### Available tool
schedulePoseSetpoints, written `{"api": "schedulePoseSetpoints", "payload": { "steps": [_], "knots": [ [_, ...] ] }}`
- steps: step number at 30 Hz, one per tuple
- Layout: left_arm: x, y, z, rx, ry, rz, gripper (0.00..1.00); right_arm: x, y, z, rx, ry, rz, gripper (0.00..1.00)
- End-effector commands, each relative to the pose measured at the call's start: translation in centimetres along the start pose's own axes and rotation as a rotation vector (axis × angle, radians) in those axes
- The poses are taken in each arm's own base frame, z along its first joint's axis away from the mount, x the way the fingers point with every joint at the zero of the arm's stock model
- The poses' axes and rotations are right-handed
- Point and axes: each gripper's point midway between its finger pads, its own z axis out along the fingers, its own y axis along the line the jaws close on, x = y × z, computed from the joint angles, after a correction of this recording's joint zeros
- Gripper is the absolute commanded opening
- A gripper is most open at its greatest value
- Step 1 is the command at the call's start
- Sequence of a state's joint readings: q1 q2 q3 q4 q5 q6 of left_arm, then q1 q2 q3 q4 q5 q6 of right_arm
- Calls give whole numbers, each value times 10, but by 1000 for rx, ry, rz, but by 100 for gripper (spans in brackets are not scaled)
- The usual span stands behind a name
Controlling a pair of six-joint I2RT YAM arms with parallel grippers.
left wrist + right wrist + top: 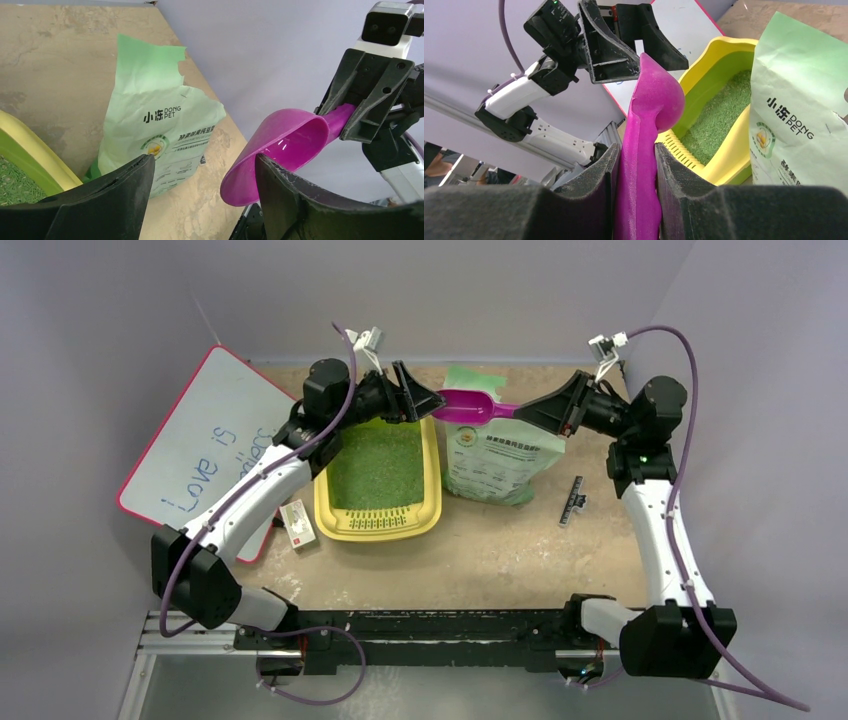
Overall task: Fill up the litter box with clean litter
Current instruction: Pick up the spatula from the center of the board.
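- Top view: my left arm (250, 500) covers the far left corner of the box (380, 533) and part of the writing on the board (190, 455).
- Left wrist view: only one corner of the box shows, at lower left. It is cut off by the frame and by my own finger (115, 200).
- Right wrist view: the bag (804, 110) hides the box's right side.
- Small carton (298, 525) just beside the box's near left corner; print too small to read.
- Left claw (412, 390): spread, nothing between the fingers. The bowl rim of the scoop (280, 150) runs behind one finger; I cannot tell whether they touch.
- Right claw (636, 160): pinching the scoop's handle, bowl pointing towards the left claw, off the desk (500, 550).
- Box lies on the desk just left of the bag, grate strip at the near end. Litter (378, 468) is spread over its floor.
- Left claw hangs above the box's far right corner.
- Right claw hangs right of the box, over the bag's far end, with the scoop's bowl between the two claws.
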State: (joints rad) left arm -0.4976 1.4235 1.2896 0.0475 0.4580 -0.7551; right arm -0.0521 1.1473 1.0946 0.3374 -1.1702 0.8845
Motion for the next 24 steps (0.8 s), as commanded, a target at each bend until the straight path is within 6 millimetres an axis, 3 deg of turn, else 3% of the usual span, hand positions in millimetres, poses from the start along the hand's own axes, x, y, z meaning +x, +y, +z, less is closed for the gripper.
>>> {"api": "schedulePoseSetpoints", "payload": {
  "steps": [1,4,14,16,17,19,24],
  "knots": [
    [-24,-26,-5,70,-55,67,72,-6,13,-2,6,0,-47,0],
    [-18,-31,-2,121,-27,58,67,-6,13,-1,-1,-1,-55,0],
    [-13,-52,-1,249,14,51,21,-1,6,1,-31,15,-11,0],
    [-12,-50,0,243,18,49,6,0,6,1,-43,24,-17,0],
    [-13,-49,0,232,15,43,0,1,6,1,-45,27,-25,2],
    [-15,-43,1,197,6,30,0,1,7,0,-39,32,-44,22],
    [-18,-46,1,199,0,30,0,6,9,-2,-37,67,-90,43]
  ]
}}
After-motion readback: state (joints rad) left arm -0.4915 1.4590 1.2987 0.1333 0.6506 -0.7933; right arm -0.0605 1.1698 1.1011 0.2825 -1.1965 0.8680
